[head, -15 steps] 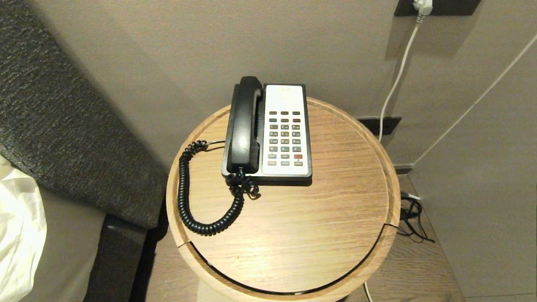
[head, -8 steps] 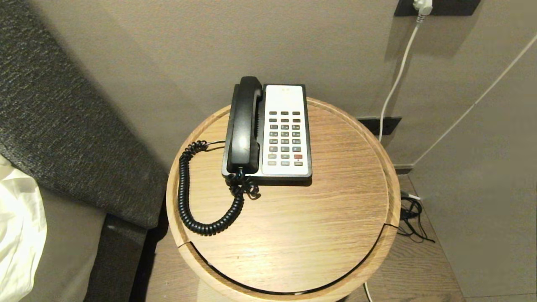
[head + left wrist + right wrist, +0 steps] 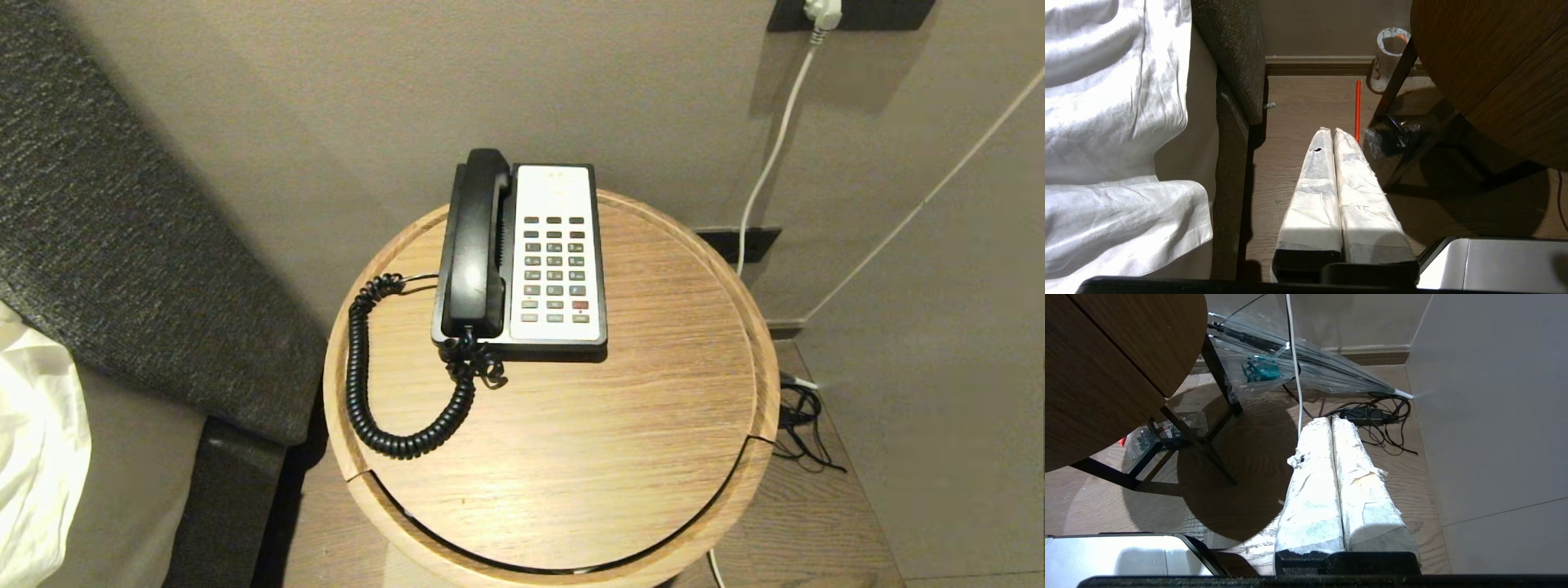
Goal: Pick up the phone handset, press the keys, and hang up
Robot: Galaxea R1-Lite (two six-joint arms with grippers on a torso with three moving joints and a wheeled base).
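Handset (image 3: 473,245) cradled near table (image 3: 571,457) far edge – front half bare

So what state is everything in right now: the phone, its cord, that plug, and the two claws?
Phone handset: hung up, lying in its cradle on the phone base.
Coiled cord: slack, looped on the round table.
White plug: pushed into the wall socket.
Left claw: shut, empty, down beside the table over the floor.
Right claw: shut, empty, low over the floor.

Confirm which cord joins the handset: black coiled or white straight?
The black coiled cord, looping over the table to the handset. The white cable hangs from the wall plug.
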